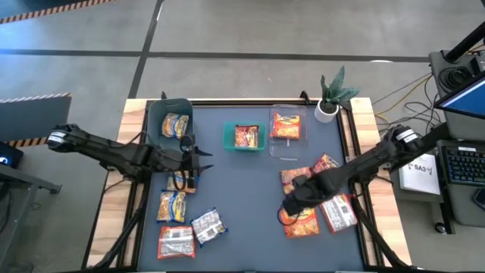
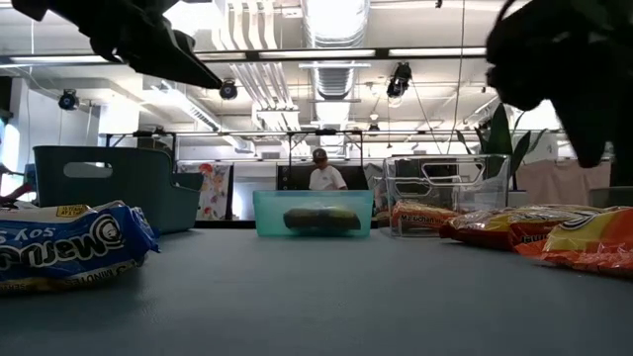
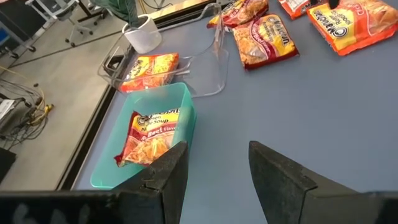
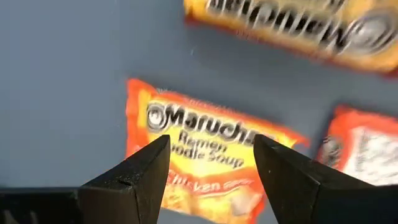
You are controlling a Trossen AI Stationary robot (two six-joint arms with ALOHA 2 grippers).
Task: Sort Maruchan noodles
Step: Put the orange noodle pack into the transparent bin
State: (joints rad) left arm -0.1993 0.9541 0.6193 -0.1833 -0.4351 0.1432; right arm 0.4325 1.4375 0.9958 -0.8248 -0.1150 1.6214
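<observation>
Meanwhile the right gripper point(image 4: 211, 165) hangs with fingers apart over an orange noodle packet point(image 4: 205, 158); the left gripper point(image 3: 214, 171), fingers also apart, hovers empty near the teal bin point(image 3: 102, 177).

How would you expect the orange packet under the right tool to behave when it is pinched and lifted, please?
The orange packet lies flat, so probably light. Its glossy wrapper may slip or crinkle between the right tool's open fingers. The noodle block inside could crack if squeezed hard.

**Open mat ahead of the left gripper, packets crowded under the right**

Bare mat is seen ahead of the left gripper point(image 3: 214, 177), with a teal bin point(image 3: 106, 177) beside it. The right gripper point(image 4: 211, 168) is hemmed by orange packets point(image 4: 205, 155) directly below and around
</observation>
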